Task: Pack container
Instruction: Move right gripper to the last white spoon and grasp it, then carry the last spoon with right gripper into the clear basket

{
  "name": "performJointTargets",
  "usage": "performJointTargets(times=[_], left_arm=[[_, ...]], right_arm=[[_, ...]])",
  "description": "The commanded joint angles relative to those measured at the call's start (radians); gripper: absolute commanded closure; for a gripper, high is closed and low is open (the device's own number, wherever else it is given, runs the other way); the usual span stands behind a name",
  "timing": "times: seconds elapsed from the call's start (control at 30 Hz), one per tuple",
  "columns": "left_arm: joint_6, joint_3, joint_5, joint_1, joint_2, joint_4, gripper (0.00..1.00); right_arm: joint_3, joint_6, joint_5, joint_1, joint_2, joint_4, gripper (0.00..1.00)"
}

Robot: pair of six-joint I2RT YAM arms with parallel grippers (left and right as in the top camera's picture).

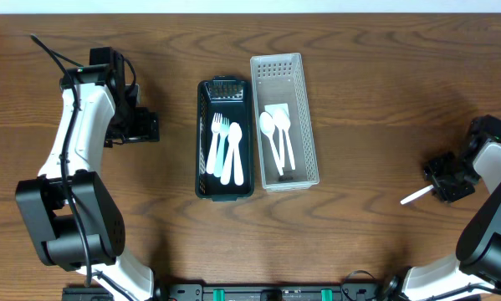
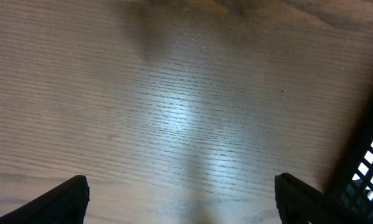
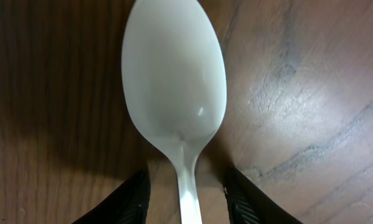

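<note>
At the far right of the bench (image 1: 375,100), the right gripper (image 1: 445,179) is sitting low over a loose white spoon (image 1: 416,196), well apart from both baskets. In the right wrist view its jaws are standing narrow and straddling the spoon's handle. A thin strip of wood is showing on each side btwn the fingers (image 3: 129,200) and the handle, so they aren't pinching it where visible. The spoon's bowl is facing up and pointing away from the gripper. Can't tell if the spoon is lying flat or raised a bit.

At bench ctr, a black basket (image 1: 201,138) is lying lengthwise w/ white forks (image 1: 217,140) and a spoon inside. A white basket (image 1: 310,125) is sitting just beside it on its right, touching or nearly so, and set a bit farther back. It is carrying more white spoons.

On the left, the left gripper (image 1: 146,125) is hanging near the black basket's left side w/ nothing held. Its jaws are gaping wide over bare wood, and the left wrist view is catching only a corner of the black basket at its right edge.
</note>
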Motion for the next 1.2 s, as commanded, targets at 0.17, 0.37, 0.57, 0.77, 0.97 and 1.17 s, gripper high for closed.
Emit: performJointTargets(times=[0.17, 0.37, 0.57, 0.77, 0.97, 1.17], left_arm=[[0.013, 0.002, -0.004, 0.005, 0.000, -0.007, 0.12], [0.013, 0.002, -0.004, 0.005, 0.000, -0.007, 0.12], [0.013, 0.002, -0.004, 0.005, 0.000, -0.007, 0.12], [0.013, 0.002, -0.004, 0.005, 0.000, -0.006, 0.12], [0.013, 0.002, -0.004, 0.005, 0.000, -0.006, 0.12], [0.013, 0.002, -0.004, 0.005, 0.000, -0.006, 0.12]], right_arm=[[-0.044, -0.021, 0.000, -0.005, 0.019, 0.033, 0.68], [-0.044, -0.028, -0.004, -0.005, 0.019, 0.033, 0.94], [-0.043, -0.037, -0.041, -0.002, 0.019, 0.037, 0.99], [0.044, -0.094, -0.134, 0.110, -0.016, 0.028, 0.99], [0.307, -0.154, -0.118, 0.406, -0.103, -0.053, 0.99], [0.539, -0.254, -0.101, 0.695, -0.111, -0.074, 0.99]])
